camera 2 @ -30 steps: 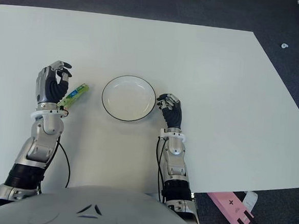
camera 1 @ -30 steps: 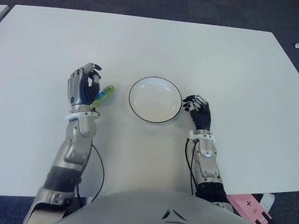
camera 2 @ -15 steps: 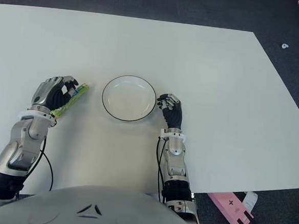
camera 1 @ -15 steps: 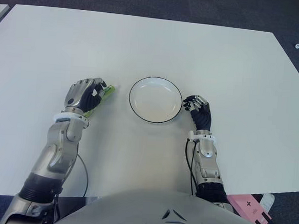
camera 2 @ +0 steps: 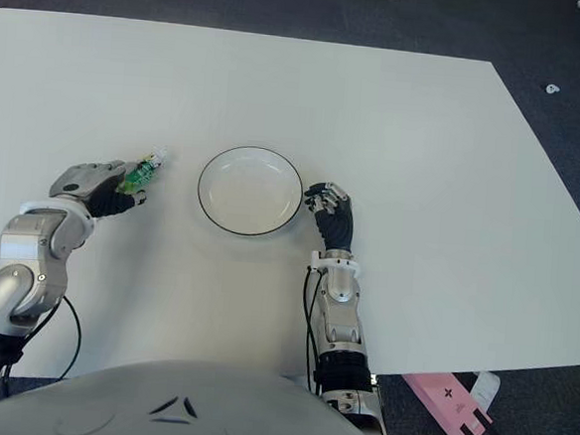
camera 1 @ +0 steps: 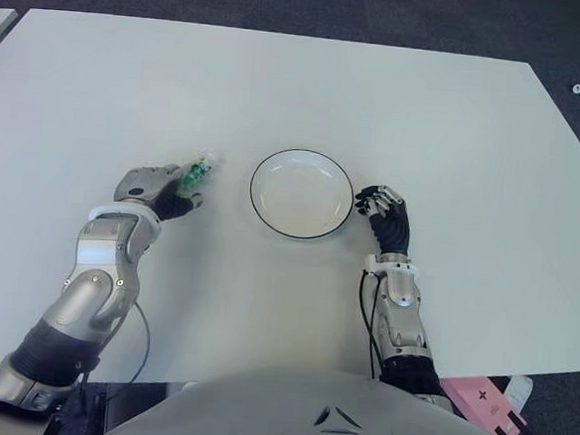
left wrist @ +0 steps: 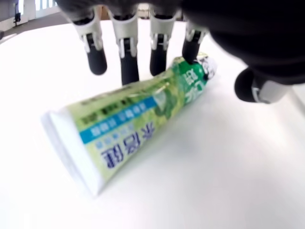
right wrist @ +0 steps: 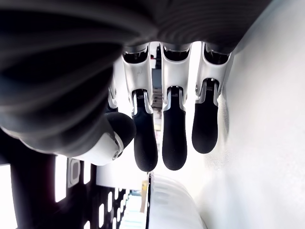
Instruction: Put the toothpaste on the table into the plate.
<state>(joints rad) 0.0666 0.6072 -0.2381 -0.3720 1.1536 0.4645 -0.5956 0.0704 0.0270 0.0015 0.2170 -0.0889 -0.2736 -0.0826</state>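
Grasp step: your left robot hand (camera 1: 162, 191), fingers open, hovers over the green-and-white toothpaste tube (left wrist: 138, 114) lying on the white bench (camera 1: 280, 77), left of the black-rimmed white plate (camera 1: 302, 193). Next close, lift. Right robot hand (camera 1: 385, 216) idles, relaxed.

The table (camera 1: 378, 94) in the middle of the frame has a smooth, matt white top, and the plate (camera 1: 301, 194) at its centre looks like glossy glazed white ware with a thin dark rim. The toothpaste (left wrist: 138, 124) is a soft plastic tube with shiny green, blue and white print. Both the left hand (camera 1: 160, 191) and right hand (camera 1: 384, 216) show silvery metal-look shells with matt black rubbery fingertips (left wrist: 128, 71).
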